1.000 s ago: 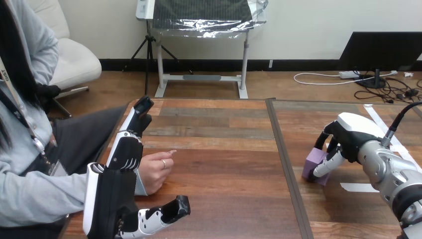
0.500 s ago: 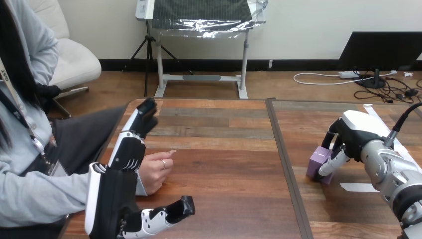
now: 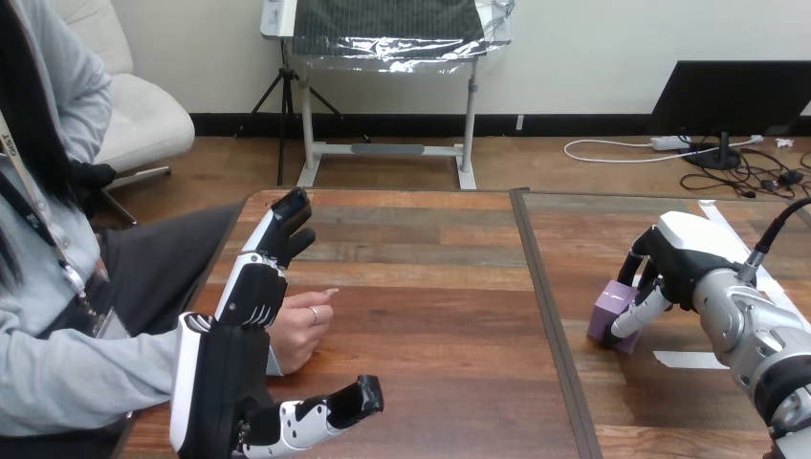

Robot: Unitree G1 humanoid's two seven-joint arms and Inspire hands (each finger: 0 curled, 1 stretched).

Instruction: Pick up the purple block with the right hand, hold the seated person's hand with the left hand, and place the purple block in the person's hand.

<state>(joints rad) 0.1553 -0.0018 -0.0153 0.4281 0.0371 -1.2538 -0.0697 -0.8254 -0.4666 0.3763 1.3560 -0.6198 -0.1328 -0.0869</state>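
Wooden table [image 3: 430, 316], 2 robot hands.
Curled right hand [image 3: 684, 258] clamps purple block [image 3: 607, 311]; left hand [image 3: 220, 373], fingers spread, beside person's hand [image 3: 298, 330].

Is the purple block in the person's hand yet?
No, the purple block is at the table's right side between the right hand's curled fingers, far from the person's hand at the left.

From my remote station I see a wooden tabletop [image 3: 430, 287] of mixed brown planks, a dark seam [image 3: 547, 306] running front to back right of middle, white tape strips [image 3: 684, 360] on the right part.
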